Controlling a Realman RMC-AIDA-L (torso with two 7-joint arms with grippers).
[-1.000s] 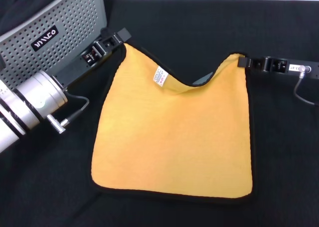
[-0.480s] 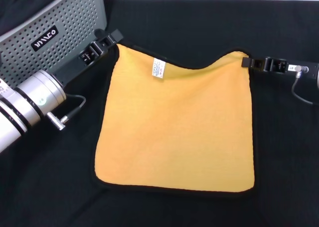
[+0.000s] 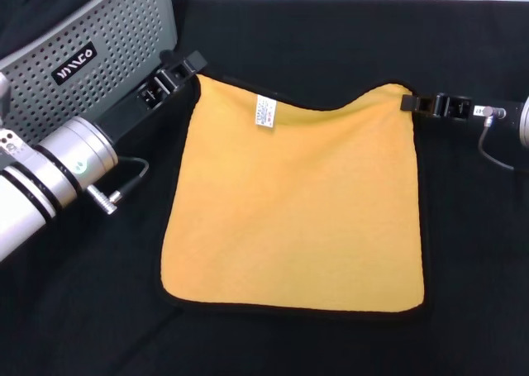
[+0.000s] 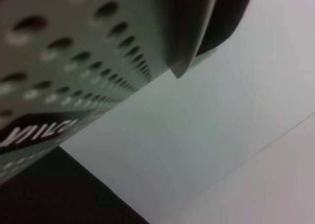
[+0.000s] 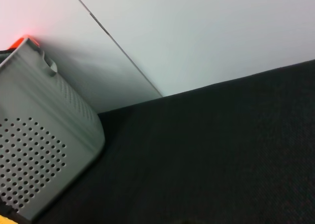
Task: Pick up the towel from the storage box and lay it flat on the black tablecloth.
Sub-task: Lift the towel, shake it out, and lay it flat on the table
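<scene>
The towel [image 3: 293, 198] now lies spread yellow face up on the black tablecloth [image 3: 331, 45] over the table, just beside the storage box [image 3: 91, 54]; a second ago its far edge sagged in a deep dip between the two held corners, and that dip has since grown shallower but not gone, so the laying-out looks almost done, with only straightening the edge and release left. The left pincer [image 3: 186, 66] is at the far left corner and the right pincer [image 3: 411, 102] at the far right corner; both are clamped on the cloth. The towel is soft, roughly square, dark-edged, with a small white label [image 3: 264, 111]; the box is grey perforated plastic; the tablecloth is matte.
</scene>
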